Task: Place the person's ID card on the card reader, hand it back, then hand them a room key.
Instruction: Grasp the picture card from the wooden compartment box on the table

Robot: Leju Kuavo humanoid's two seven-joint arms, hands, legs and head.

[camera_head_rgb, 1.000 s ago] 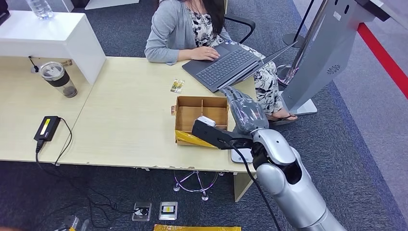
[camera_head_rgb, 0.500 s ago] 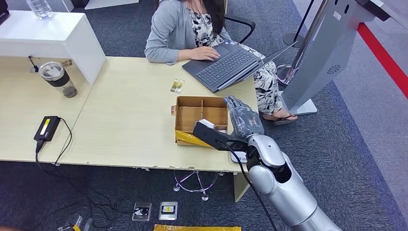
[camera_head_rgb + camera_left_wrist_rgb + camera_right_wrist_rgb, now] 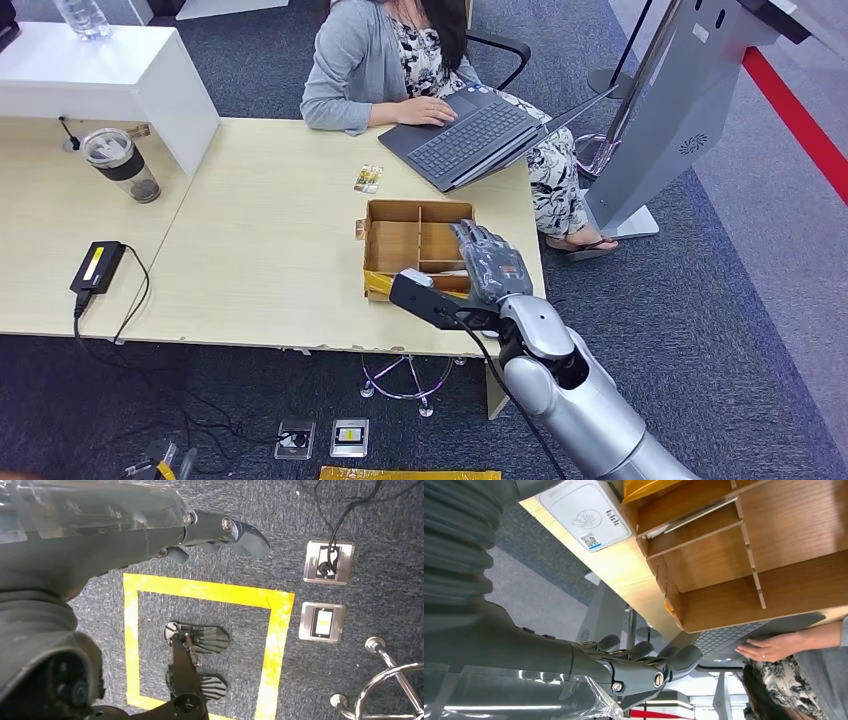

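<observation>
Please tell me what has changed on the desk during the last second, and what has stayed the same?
The right robot hand has moved lower, at the right side of the wooden box. It holds nothing, and nothing was taken or released. The box, the small card on the desk, the laptop and the person typing have stayed as they were.

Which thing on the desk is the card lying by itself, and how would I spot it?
Find the long pale wooden desk, then the open laptop the person types on. Just left of it, above the brown divided box, lies a small greenish patterned card, flat and alone.
</observation>
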